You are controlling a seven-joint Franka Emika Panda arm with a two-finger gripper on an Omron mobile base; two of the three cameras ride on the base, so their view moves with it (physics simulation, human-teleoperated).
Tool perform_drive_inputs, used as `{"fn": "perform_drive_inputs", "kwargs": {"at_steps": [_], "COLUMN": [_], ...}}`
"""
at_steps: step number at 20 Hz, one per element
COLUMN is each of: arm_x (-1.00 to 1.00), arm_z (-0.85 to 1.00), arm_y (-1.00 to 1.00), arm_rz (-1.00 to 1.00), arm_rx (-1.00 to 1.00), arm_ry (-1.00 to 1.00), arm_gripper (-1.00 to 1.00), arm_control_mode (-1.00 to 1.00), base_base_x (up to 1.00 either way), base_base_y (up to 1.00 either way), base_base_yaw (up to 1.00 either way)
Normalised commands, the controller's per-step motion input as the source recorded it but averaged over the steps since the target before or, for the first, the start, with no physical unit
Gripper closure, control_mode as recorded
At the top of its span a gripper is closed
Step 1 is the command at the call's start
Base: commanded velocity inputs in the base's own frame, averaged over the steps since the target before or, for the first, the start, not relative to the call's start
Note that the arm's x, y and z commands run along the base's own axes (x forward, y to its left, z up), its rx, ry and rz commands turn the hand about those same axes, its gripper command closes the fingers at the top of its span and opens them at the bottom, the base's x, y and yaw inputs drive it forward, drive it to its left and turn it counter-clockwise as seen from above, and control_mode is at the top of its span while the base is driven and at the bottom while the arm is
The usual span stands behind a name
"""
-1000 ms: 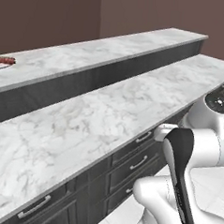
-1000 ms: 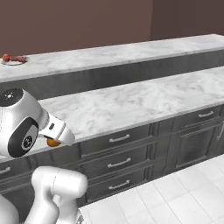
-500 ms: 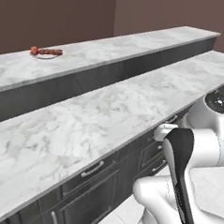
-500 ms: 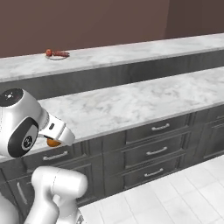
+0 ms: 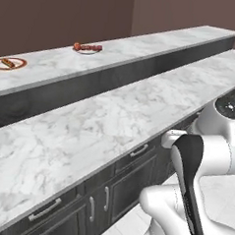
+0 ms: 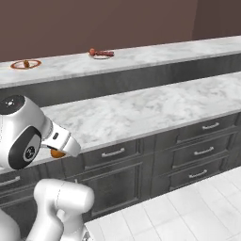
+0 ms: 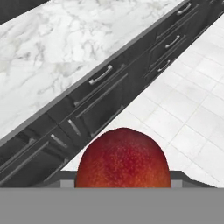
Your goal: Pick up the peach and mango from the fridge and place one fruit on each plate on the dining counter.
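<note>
Mango (image 7: 123, 158), red-orange and speckled, sits pinched between the jaws directly in front of the hand camera; in the right base view I see a sliver of it tucked under the wrist (image 6: 57, 153). The gripper (image 6: 63, 147) hangs low in front of the dark drawer cabinets (image 6: 188, 146), on the near side of the marble worktop. The dining counter (image 5: 143, 46) lies beyond, at the far side. The red-rimmed plate (image 6: 26, 64) at far left already carries a small, elongated brown food item; the silver-grey plate (image 6: 101, 55) to its right carries something reddish I cannot identify. Risk: the round fruit may slip during the long reach across, or roll off an occupied plate.
</note>
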Motion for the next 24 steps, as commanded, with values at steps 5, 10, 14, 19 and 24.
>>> {"fn": "perform_drive_inputs", "kwargs": {"at_steps": [5,10,14,19,24], "arm_x": [0.0,0.0,0.0,0.0,0.0], "arm_z": [0.0,0.0,0.0,0.0,0.0], "arm_y": [0.0,0.0,0.0,0.0,0.0], "arm_rz": [0.0,0.0,0.0,0.0,0.0], "arm_rx": [0.0,0.0,0.0,0.0,0.0], "arm_ry": [0.0,0.0,0.0,0.0,0.0], "arm_gripper": [1.0,1.0,1.0,1.0,1.0], "arm_control_mode": [1.0,1.0,1.0,1.0,1.0], "base_base_x": [-0.95,-0.95,-0.89,-0.71,-0.49], "base_base_y": [1.0,1.0,1.0,1.0,1.0], "base_base_yaw": [0.0,0.0,0.0,0.0,-0.05]}}
